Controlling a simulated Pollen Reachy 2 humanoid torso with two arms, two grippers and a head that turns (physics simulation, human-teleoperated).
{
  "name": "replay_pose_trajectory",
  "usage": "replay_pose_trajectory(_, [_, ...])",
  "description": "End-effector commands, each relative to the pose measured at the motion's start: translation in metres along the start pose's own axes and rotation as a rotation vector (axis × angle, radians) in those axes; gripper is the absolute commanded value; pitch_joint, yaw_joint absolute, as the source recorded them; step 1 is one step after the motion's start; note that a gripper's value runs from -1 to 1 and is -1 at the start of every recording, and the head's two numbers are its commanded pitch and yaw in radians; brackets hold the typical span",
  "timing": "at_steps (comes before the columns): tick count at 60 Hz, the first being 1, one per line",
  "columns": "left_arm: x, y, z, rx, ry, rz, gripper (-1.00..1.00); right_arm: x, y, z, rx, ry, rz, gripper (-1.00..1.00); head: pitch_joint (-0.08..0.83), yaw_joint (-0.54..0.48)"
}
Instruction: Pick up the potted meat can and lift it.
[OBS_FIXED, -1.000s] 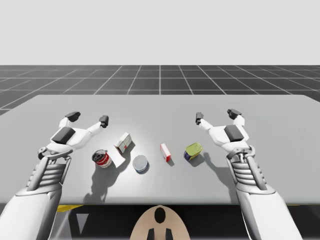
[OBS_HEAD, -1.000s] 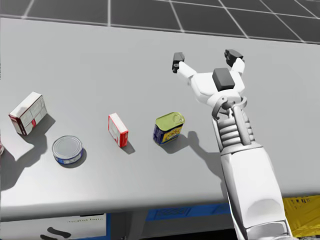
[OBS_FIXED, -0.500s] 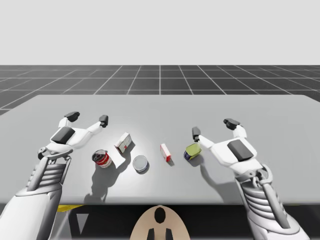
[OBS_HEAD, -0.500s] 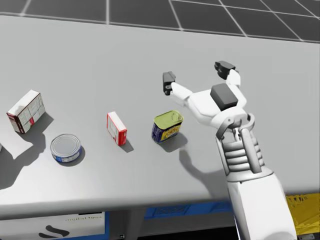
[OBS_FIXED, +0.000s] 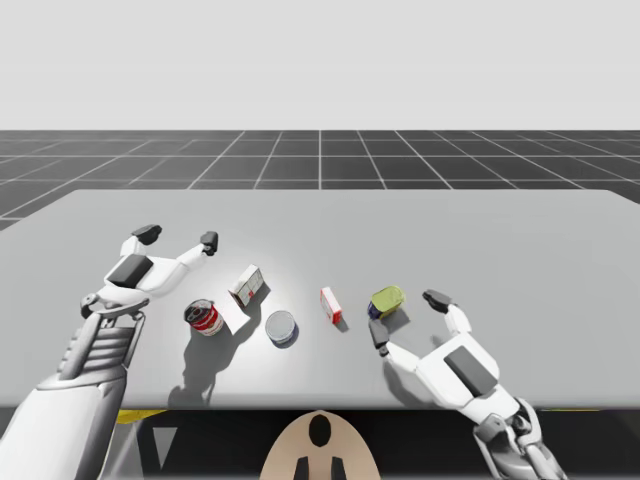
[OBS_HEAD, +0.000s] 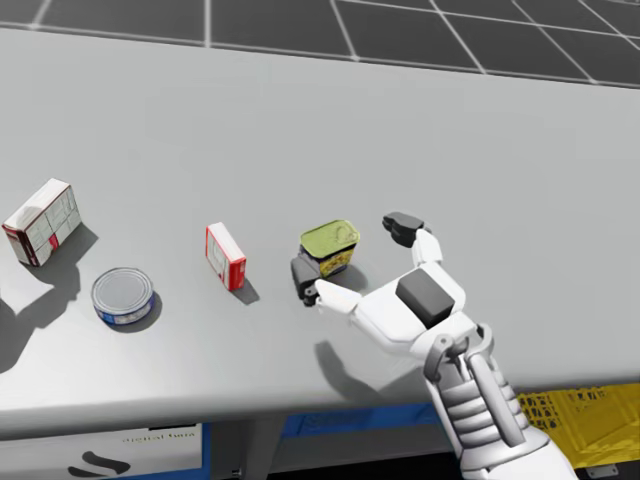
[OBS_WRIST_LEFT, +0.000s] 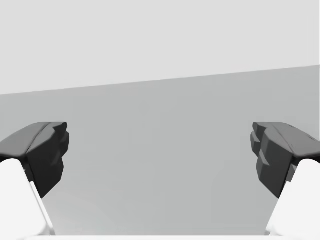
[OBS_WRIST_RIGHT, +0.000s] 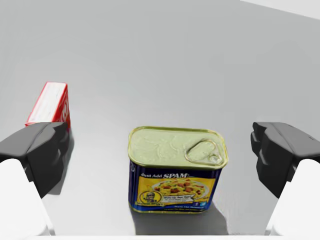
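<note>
The potted meat can is a blue rectangular can with a yellow-green pull-tab lid. It stands upright on the grey table. My right gripper is open and comes at it from the table's near edge. In the right wrist view the can stands just ahead of my right gripper, in the gap between the fingers, which are well apart from its sides. My left gripper is open over bare table at the left.
A small red box stands just left of the can. Further left are a flat blue-and-white round tin, a white-and-red box and a red can. The table's near edge lies under my right wrist.
My right arm has drawn back to the near edge and swung left, so its open gripper now faces the can from the near side. My head has turned slightly. The left arm is still.
</note>
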Motion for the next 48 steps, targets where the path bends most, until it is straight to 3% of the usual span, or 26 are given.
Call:
replay_pose_trajectory(1, [-0.001, 0.0, -0.001, 0.001, 0.002, -0.003, -1.0, -0.027, 0.006, -0.005, 0.03, 0.042, -0.032, -1.0, 0.68, -0.24])
replay_pose_trajectory(10, [-0.001, 0.0, -0.001, 0.002, 0.001, -0.004, -1.0, -0.041, 0.004, -0.017, 0.013, 0.088, -0.089, -1.0, 0.681, -0.24])
replay_pose_trajectory(17, [-0.001, 0.0, -0.001, 0.002, -0.001, -0.004, -1.0, -0.044, 0.002, -0.03, -0.005, 0.103, -0.105, -1.0, 0.679, -0.24])
replay_pose_trajectory(48, [0.0, 0.0, -0.002, 0.003, -0.009, -0.007, -1.0, -0.047, -0.002, -0.076, -0.017, 0.163, -0.11, -1.0, 0.681, -0.23])
